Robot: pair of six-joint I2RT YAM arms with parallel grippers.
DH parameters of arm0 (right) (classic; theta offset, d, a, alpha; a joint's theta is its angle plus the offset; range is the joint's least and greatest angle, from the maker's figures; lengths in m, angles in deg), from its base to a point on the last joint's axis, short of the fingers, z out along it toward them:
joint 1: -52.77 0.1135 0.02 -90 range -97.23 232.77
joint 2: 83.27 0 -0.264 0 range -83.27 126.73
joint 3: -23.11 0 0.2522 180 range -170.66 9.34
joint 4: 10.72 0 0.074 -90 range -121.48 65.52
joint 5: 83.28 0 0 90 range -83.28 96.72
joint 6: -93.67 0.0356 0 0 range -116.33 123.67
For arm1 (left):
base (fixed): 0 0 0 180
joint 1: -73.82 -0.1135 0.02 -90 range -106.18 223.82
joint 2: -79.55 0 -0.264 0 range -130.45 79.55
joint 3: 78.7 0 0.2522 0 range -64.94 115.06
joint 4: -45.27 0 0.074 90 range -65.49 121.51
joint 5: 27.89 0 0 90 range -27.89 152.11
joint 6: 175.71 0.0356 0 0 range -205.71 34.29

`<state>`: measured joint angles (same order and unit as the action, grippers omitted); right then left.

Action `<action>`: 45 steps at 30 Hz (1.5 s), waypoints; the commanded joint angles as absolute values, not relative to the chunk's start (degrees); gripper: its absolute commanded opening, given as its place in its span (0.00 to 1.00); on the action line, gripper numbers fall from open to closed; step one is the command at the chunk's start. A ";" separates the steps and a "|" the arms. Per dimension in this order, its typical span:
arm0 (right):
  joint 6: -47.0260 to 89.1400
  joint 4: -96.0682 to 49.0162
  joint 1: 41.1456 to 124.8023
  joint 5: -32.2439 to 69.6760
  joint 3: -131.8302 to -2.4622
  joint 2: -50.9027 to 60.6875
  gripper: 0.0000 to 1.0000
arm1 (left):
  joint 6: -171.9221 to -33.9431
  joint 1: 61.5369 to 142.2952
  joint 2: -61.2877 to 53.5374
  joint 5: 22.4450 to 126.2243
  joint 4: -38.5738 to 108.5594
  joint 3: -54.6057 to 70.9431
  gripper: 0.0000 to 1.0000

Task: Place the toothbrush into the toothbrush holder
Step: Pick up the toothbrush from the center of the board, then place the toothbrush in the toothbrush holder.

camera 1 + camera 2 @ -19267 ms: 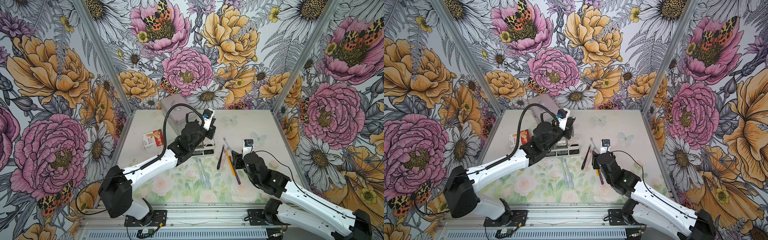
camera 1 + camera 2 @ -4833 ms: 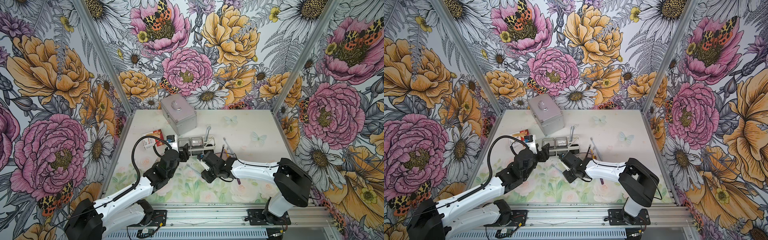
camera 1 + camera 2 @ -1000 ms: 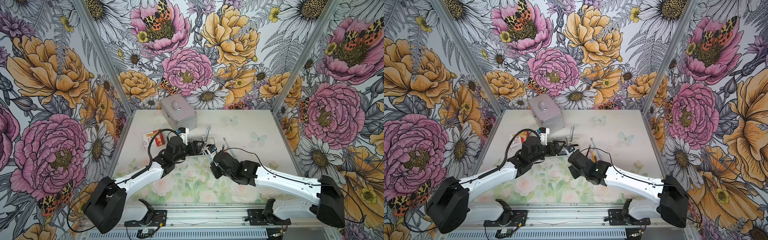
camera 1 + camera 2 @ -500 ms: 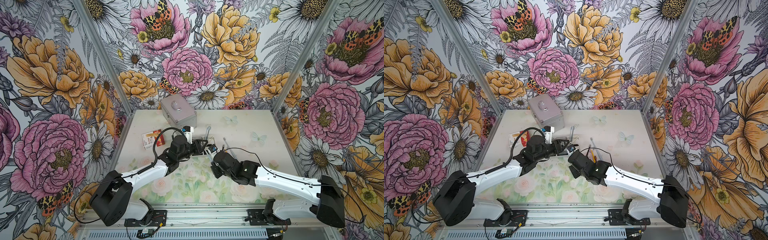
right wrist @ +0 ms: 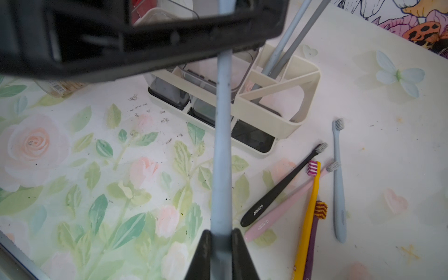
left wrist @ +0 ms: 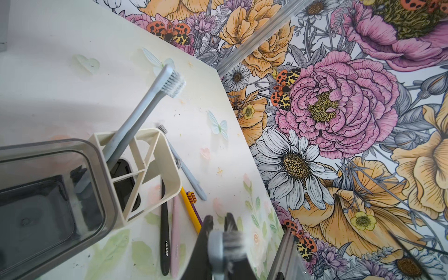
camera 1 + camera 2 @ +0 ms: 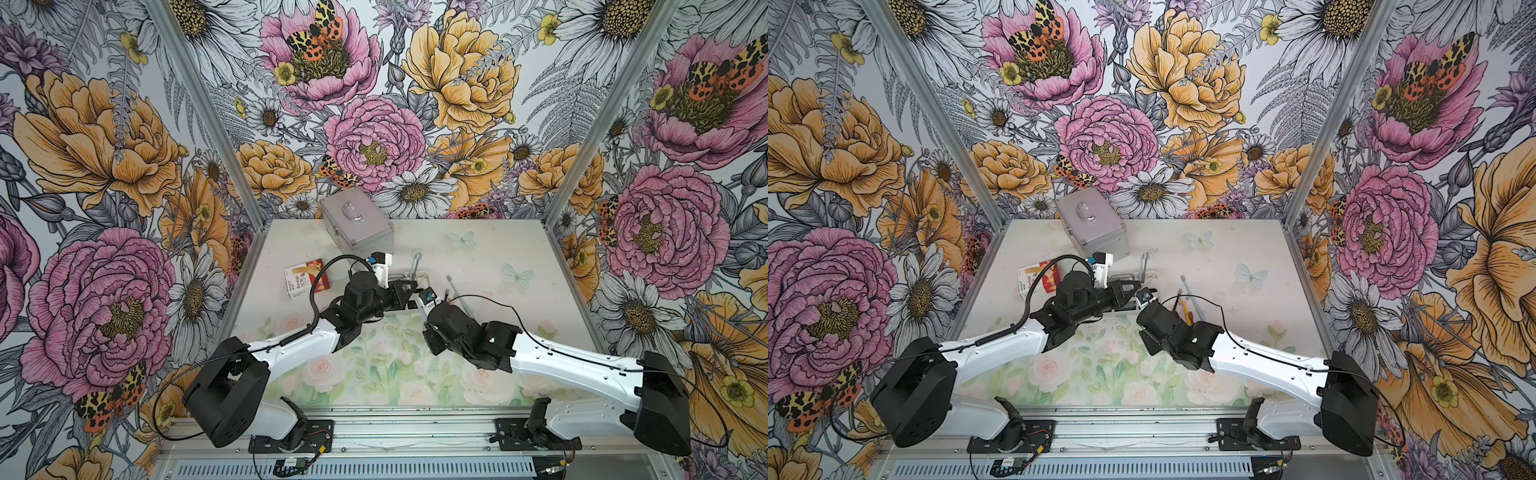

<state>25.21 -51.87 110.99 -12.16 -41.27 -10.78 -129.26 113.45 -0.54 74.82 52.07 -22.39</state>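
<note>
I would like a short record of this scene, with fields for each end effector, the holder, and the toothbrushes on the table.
left end effector: shut on the held toothbrush, near its head
right end effector: shut on its handle end
toothbrush holder: grey toothbrush leans in the slotted compartment
loose on table: black toothbrush, pink toothbrush, yellow toothbrush, purple toothbrush, light-blue toothbrush

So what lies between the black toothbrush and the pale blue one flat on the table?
In the right wrist view: a pink toothbrush, a yellow toothbrush and a purple toothbrush.
</note>
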 commanded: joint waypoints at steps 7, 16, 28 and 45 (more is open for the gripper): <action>25.13 -50.50 111.38 -12.18 -41.01 -12.12 0.05 | -126.33 113.89 0.01 73.28 53.83 -21.78 0.00; 25.79 -50.32 111.36 -12.08 -39.55 -13.79 0.19 | -124.17 113.98 -0.51 73.61 54.27 -21.01 0.00; 27.49 -49.09 111.39 -11.52 -36.51 -18.83 0.52 | -121.22 112.63 -3.83 72.86 54.68 -19.38 0.00; 27.95 -49.67 110.84 -13.88 -33.17 -27.87 0.58 | -110.57 114.28 -2.81 67.82 46.79 -10.40 0.00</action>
<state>28.21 -50.37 110.94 -12.07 -32.30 -27.42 -115.08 113.43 -3.80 70.62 49.14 -12.42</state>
